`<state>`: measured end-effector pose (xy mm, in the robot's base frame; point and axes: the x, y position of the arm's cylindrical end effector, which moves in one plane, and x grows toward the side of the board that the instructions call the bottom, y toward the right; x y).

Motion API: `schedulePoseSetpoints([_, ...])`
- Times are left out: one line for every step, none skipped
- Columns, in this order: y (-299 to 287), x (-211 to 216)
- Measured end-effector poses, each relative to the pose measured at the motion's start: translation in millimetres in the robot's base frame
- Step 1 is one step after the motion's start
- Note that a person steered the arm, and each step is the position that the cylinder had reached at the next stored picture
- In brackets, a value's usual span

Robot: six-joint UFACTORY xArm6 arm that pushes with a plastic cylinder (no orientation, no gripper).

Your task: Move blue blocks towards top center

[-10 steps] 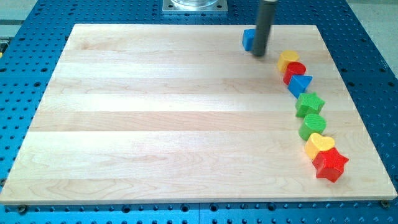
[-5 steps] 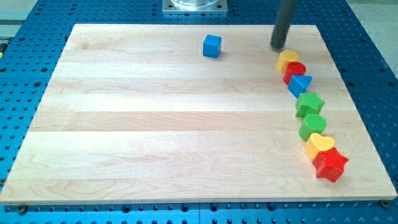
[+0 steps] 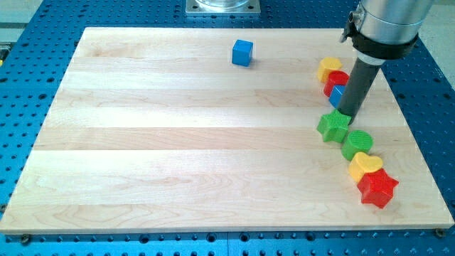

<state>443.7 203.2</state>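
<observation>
Wooden board (image 3: 178,142) on blue perforated table (image 3: 28,43). Rod's down at view's right, my tip (image 3: 351,114) just beside green star (image 3: 333,126), w/ a blue block (image 3: 337,94) mostly hidden behind rod, touching it; shape unclear. Blue cube (image 3: 242,52) sits near top center, well apart from tip. No jaws, just a bare rod.

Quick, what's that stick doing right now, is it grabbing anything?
My tip: holding nothing; it has no tool, only a rod. It sits against the blue block, just above the green star.

Bright even light, soft shadows, sharp focus, perhaps slight glare
</observation>
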Motion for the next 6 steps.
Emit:
schedulePoseSetpoints([27.2,-6.7])
schedulePoseSetpoints([10.6,-11.3])
schedulePoseSetpoints([-44.6,-11.3])
schedulePoseSetpoints([-43.3,2.2])
schedulePoseSetpoints([6.9,2.6])
schedulePoseSetpoints([9.0,-17.6])
